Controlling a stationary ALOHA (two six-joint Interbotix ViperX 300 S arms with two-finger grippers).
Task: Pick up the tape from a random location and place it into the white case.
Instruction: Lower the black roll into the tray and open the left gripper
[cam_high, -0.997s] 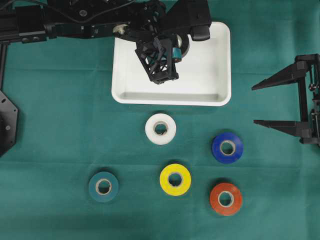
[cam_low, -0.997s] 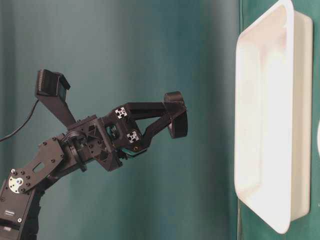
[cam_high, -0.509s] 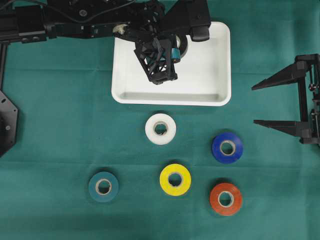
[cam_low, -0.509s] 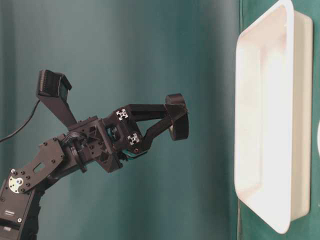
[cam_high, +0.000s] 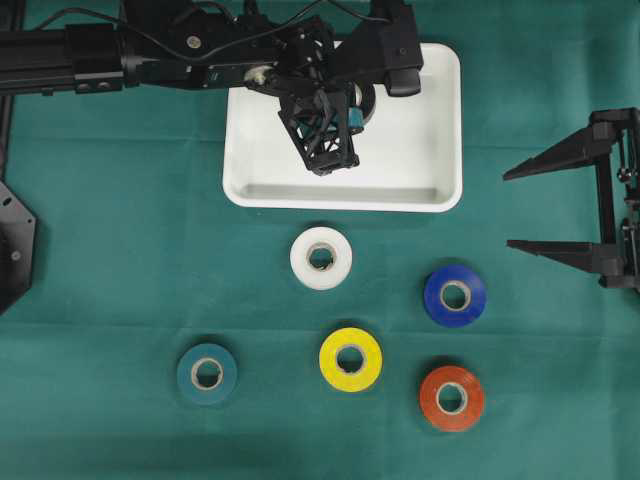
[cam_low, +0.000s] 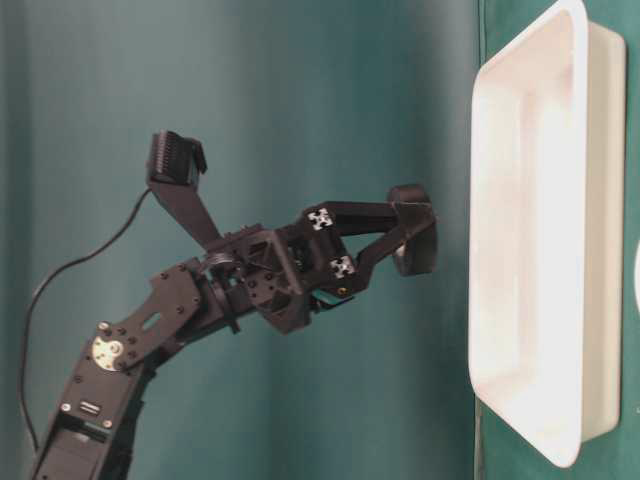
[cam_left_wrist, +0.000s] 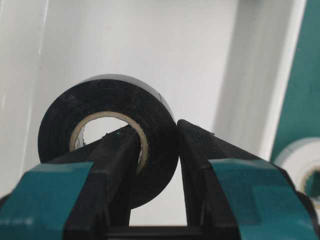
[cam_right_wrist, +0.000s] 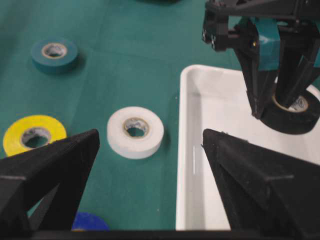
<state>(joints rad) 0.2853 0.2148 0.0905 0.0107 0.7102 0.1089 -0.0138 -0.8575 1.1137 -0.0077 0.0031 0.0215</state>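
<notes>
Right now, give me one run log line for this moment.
left gripper: shut on black tape roll | over white case, not released | right gripper: open, empty

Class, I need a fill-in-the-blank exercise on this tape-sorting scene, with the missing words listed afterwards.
1. The left gripper holds a roll of ____ tape.
2. That roll hangs over the ____ case.
3. The right gripper stands ____ and holds nothing.
4. The roll on the cloth nearest the case is the ____ one.

Missing words: black; white; open; white
</notes>
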